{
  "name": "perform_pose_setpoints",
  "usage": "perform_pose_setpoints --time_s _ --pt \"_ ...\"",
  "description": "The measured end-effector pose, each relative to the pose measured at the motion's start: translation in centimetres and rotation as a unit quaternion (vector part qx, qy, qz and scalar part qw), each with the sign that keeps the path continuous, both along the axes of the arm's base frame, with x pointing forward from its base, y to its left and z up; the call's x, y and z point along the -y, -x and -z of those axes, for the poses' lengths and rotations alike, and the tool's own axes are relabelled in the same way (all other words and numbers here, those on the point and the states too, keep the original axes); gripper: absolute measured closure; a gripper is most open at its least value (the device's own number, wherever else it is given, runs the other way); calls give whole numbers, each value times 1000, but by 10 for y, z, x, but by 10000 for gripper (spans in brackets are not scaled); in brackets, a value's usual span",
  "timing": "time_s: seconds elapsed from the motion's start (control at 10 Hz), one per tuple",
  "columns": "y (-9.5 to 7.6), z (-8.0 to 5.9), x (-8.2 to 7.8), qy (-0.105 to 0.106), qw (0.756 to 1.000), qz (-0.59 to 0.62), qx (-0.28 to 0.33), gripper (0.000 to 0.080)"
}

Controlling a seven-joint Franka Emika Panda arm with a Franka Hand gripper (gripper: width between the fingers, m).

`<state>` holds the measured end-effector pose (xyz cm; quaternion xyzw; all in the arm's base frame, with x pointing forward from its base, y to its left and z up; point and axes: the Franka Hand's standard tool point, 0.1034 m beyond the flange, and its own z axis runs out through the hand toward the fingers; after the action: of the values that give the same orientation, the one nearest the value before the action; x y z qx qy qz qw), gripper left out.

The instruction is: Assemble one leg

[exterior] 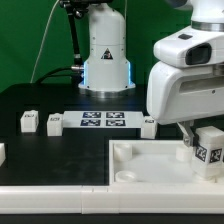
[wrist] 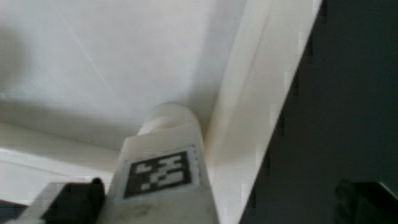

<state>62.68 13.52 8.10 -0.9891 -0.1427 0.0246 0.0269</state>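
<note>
A leg (exterior: 209, 146), a small white block with a black-and-white tag, stands tilted at the tabletop's corner on the exterior view's right, under my gripper (exterior: 197, 140). In the wrist view the leg (wrist: 164, 165) reaches over the large white tabletop (wrist: 107, 60) near its edge. It sits between the fingers of my gripper (wrist: 222, 206), close beside one finger (wrist: 75, 204) and well apart from the other (wrist: 370, 202). The jaws stand wide and look open. The tabletop (exterior: 130, 172) lies at the front in the exterior view.
Three more legs lie on the black table: two (exterior: 28, 121) (exterior: 54, 123) on the exterior view's left and one (exterior: 148, 125) by the marker board (exterior: 103, 121). A white part (exterior: 1, 152) shows at the left edge. The robot base (exterior: 105, 55) stands behind.
</note>
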Motion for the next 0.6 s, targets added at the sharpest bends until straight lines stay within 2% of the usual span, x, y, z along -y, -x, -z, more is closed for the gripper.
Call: perform_pose_setpoints --time_s 0.2,0.3,0.4,0.6 --pt "-1 0 2 1 1000 2 0 399" --pt "-2 1 9 6 1000 3 1 399" --pt "-2 1 10 7 1000 4 1 494" --pt "-2 1 12 8 1000 15 0 496"
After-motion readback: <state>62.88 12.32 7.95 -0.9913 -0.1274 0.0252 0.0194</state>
